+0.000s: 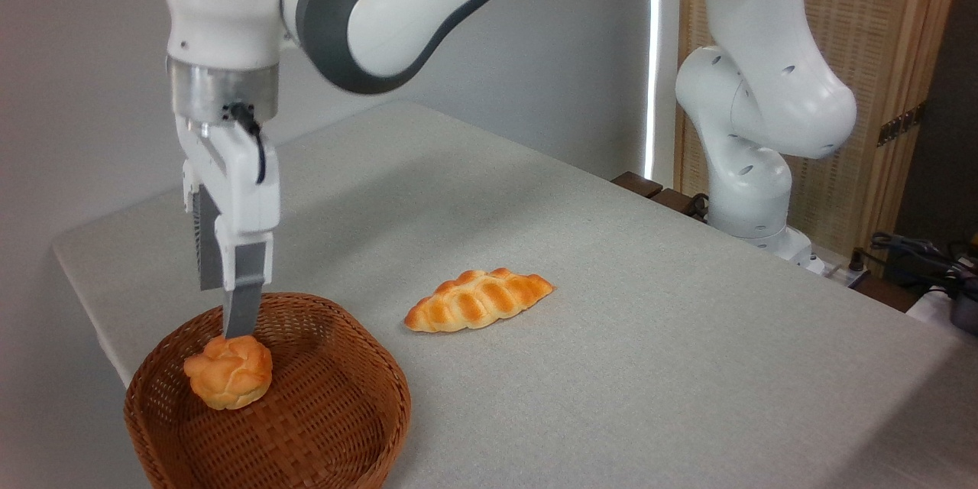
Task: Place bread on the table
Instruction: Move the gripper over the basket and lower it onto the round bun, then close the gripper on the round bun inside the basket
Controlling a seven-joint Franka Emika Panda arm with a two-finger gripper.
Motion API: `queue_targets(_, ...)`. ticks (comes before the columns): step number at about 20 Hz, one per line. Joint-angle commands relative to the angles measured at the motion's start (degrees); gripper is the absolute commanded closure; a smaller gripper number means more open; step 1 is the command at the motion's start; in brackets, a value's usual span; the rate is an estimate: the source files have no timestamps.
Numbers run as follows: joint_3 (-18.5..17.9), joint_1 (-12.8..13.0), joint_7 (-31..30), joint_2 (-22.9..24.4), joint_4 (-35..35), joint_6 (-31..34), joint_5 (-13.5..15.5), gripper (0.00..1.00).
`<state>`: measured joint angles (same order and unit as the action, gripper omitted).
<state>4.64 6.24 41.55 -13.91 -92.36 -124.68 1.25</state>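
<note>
No writing could be read; the tool (235,330) hung with its grey fingertips just short of the lumpy, knotted golden bun (228,371) directly beneath, inside the brown woven wicker basket (321,412); it was not gripping the bun; to its right a braided loaf (478,299) lay on the speckled grey tabletop (649,306).
</note>
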Motion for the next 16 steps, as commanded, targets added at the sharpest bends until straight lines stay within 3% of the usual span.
queue_targets(1, 0.11, 1.93, -0.06, -3.31, 0.69, -4.07, -0.81, 0.00)
queue_targets(5, 0.46, 3.16, 0.11, -6.56, 0.60, -6.01, -1.86, 0.00)
queue_targets(9, 0.90, 3.52, -0.06, -7.97, 0.52, -6.36, -7.48, 0.00)
queue_targets(13, 0.99, 3.70, -0.06, -9.11, 0.52, -6.36, -8.02, 0.00)
queue_targets(16, 0.99, 3.87, 0.46, -9.03, 0.52, -6.36, -8.02, 0.54)
